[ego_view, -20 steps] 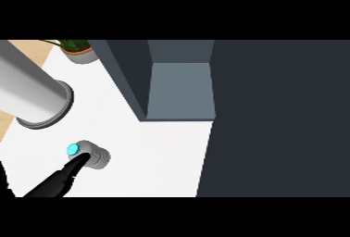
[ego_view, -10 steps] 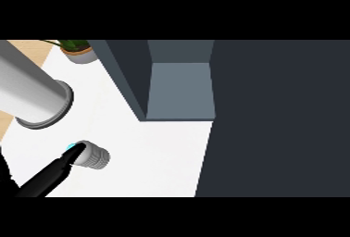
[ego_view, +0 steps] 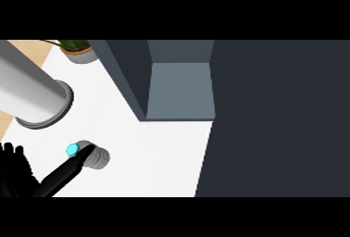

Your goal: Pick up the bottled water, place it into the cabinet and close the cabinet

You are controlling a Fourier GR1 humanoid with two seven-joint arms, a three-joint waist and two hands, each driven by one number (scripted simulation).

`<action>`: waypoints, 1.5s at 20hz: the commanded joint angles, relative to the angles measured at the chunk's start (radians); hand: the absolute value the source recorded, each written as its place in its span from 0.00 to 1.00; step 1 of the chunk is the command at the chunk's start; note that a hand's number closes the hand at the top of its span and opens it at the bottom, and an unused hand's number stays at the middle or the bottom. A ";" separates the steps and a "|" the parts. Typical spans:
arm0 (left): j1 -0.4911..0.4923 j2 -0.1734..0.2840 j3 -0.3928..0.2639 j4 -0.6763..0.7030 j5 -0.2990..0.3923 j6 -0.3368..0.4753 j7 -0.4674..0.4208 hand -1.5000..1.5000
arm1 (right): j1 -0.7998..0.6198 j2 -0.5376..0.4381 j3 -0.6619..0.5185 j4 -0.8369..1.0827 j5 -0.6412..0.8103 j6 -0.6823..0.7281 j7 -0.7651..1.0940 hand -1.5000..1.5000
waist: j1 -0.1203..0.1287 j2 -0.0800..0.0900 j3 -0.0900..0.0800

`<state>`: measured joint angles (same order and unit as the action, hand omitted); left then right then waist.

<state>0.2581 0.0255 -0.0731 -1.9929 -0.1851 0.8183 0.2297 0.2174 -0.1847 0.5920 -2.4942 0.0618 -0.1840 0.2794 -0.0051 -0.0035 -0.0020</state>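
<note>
The bottled water (ego_view: 96,157) stands on the white counter (ego_view: 153,157) at the lower left, seen from above, with a light blue cap (ego_view: 71,149) and a grey body. My left hand (ego_view: 21,178) shows at the lower left corner, open with its fingers pointing up. Its long thumb (ego_view: 65,173) stretches out in front of the bottle's body. The cabinet (ego_view: 181,90) is open at the upper middle, and its grey-blue inside shows nothing in it. My right hand does not show.
A thick grey cylinder with a ringed end (ego_view: 37,99) slants in from the upper left, above the bottle. A potted plant (ego_view: 78,51) stands at the back left. A large dark panel (ego_view: 277,118) fills the right side.
The left hand has come up a little, so more of its fingers show at the lower left. The thumb has shifted right, off the cap of the bottle, which has not visibly moved.
</note>
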 commanded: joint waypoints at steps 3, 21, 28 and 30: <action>0.027 -0.017 0.054 0.113 0.151 -0.073 -0.207 0.00 | 0.069 -0.022 0.066 -0.067 0.102 -0.019 -0.054 0.00 | 0.001 0.000 0.001; -0.198 -0.025 0.141 0.689 0.498 -0.148 -0.641 0.00 | -0.046 -0.034 0.067 -0.105 0.123 -0.107 0.089 0.00 | -0.002 0.003 0.000; -0.200 -0.025 0.094 0.769 0.596 -0.104 -0.758 0.00 | 0.050 -0.085 0.108 -0.091 0.118 -0.090 -0.041 0.00 | -0.004 0.001 0.002; -0.199 -0.025 0.125 0.883 0.661 -0.140 -0.891 0.00 | 0.029 -0.091 0.094 -0.119 0.117 -0.104 -0.001 0.00 | -0.006 0.001 0.000</action>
<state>0.0739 0.0003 0.0323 -1.2148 0.3979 0.6917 -0.5424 0.2007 -0.2499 0.6485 -2.4901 0.0764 -0.2795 0.2452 -0.0082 -0.0018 -0.0011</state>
